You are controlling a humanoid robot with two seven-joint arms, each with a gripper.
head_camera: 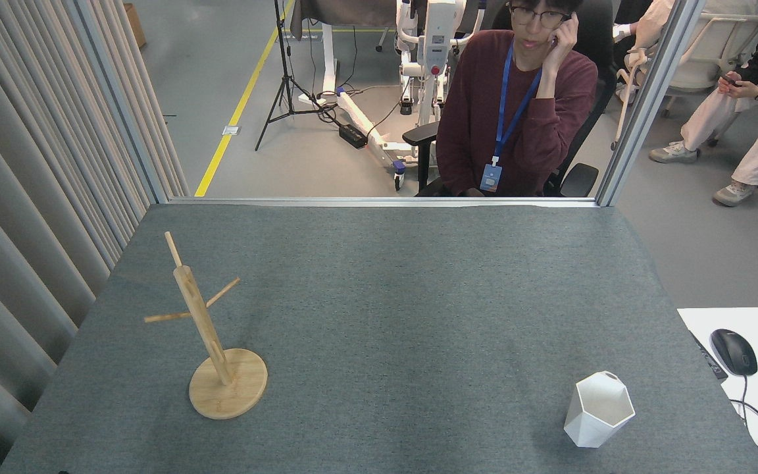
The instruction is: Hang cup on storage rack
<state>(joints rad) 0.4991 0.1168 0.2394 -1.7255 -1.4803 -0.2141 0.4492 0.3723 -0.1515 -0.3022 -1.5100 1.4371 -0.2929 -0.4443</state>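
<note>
Standing at the desk's left, near the front edge, storage rack (211,339): bamboo, round disc base flat on the grey desk (392,296), upright post, thin pegs angled out, all bare. Grey curtain (30,171) hangs just left of the desk. Behind the desk's far edge, person (517,112) seated, maroon top, blue lanyard, one hand at the head. Front right, cup (598,409): white, faceted, upright on the desk, mouth open upward, well apart from the rack. Right of desk, black mouse (733,351) on a white surface. Neither end effector in view, open or closed unknown.
</note>
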